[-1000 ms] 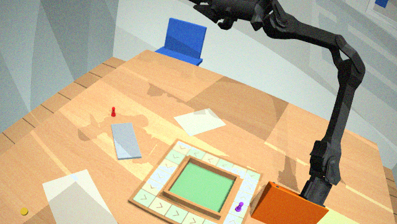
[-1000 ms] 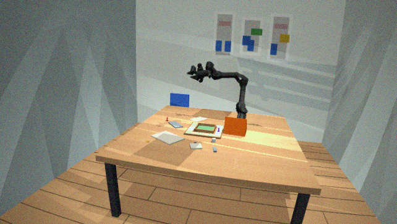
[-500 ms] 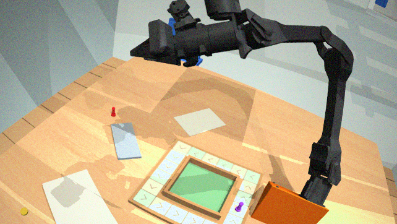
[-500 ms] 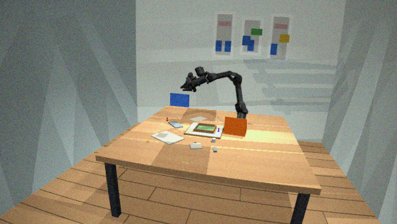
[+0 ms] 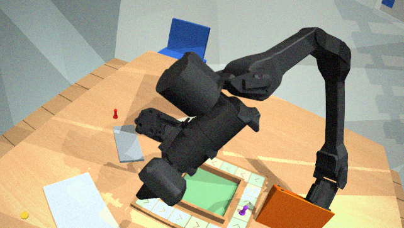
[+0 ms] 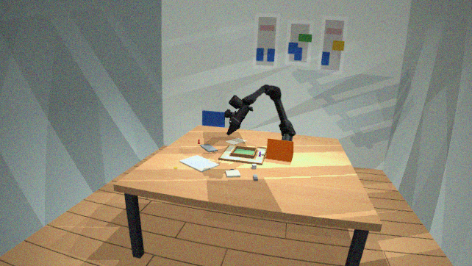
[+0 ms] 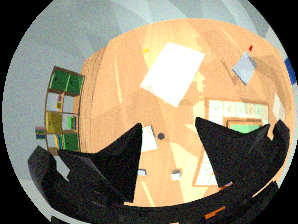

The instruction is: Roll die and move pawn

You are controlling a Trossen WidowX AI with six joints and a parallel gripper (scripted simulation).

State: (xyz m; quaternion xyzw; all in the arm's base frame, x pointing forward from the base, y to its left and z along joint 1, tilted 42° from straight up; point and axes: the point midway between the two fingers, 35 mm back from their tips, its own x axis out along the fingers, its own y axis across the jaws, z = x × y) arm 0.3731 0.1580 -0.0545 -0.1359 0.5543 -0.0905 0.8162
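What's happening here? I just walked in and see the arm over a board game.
The black robot arm hangs above the wooden table, its open gripper pointing down with nothing between the fingers. The square board with the green dice tray lies below, the purple pawn standing on its ring. Nothing has been picked up yet.

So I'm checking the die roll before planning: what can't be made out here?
- Die pips: the two small grey cubes in the exterior view are too small to read.
- Tray's left part: hidden by the arm in the top view.
- Purple pawn: its square's arrow is covered.
- Fingers: block the table in the wrist view.
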